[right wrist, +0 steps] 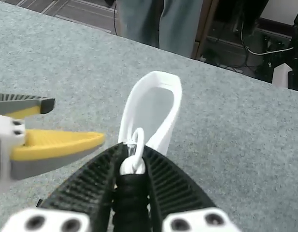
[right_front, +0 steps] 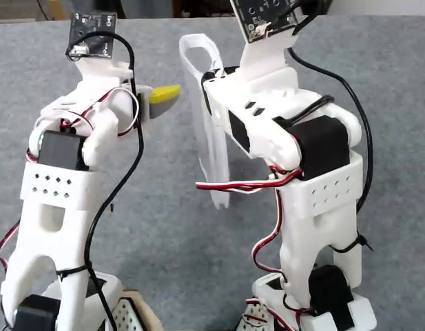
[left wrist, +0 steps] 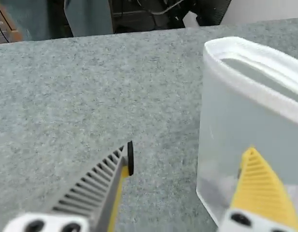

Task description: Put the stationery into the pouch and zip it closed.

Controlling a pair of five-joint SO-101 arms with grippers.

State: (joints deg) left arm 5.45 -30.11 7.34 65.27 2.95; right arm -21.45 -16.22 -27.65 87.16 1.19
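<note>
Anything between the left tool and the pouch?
Nothing visible. The left tool is open right beside the pouch, with just grey table mat between them. The right tool is shut on the pouch's zip end.

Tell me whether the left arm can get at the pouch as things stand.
Probably yes: the left gripper is open right beside the pouch, with nothing between them; the right gripper grips only one end.
</note>
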